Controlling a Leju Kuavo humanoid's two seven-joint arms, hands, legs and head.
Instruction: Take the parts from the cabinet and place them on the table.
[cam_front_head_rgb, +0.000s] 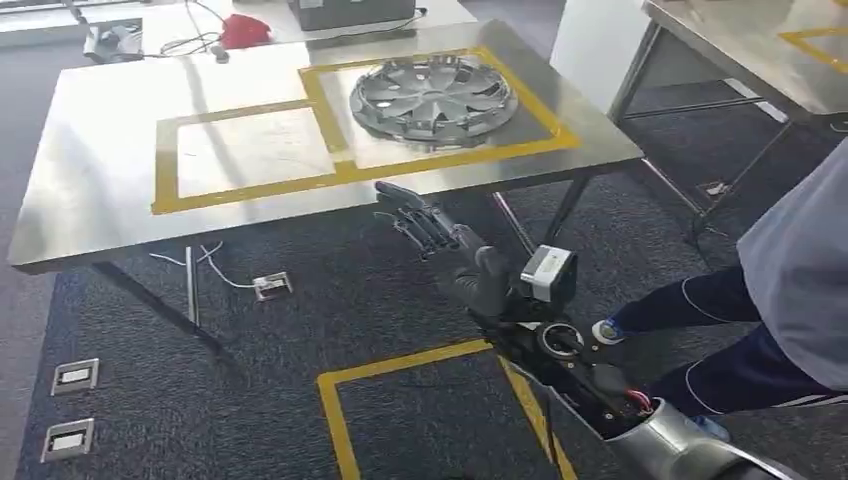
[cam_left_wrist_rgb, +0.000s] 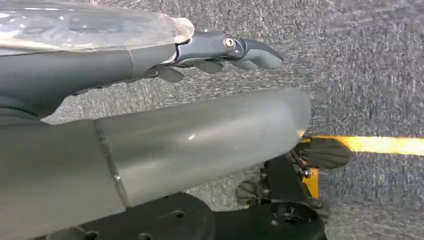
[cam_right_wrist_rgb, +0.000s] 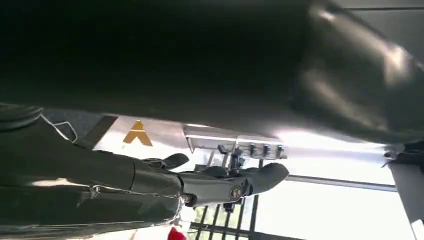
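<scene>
A silver hubcap (cam_front_head_rgb: 432, 98) lies flat inside the right yellow-taped square on the steel table (cam_front_head_rgb: 100, 190). My right hand (cam_front_head_rgb: 425, 225) reaches forward just below the table's front edge, in front of the hubcap, fingers spread and holding nothing. In the right wrist view the same hand's fingers stretch out under the dark shape of its own thumb. My left hand (cam_left_wrist_rgb: 220, 52) hangs over the grey carpet with its fingers loosely extended and nothing in them.
A person (cam_front_head_rgb: 790, 270) in a grey top and blue trousers stands close at the right. A second steel table (cam_front_head_rgb: 740, 50) is at the back right. Yellow tape (cam_front_head_rgb: 400, 365) marks the carpet; floor sockets (cam_front_head_rgb: 75, 375) and a cable lie at the left.
</scene>
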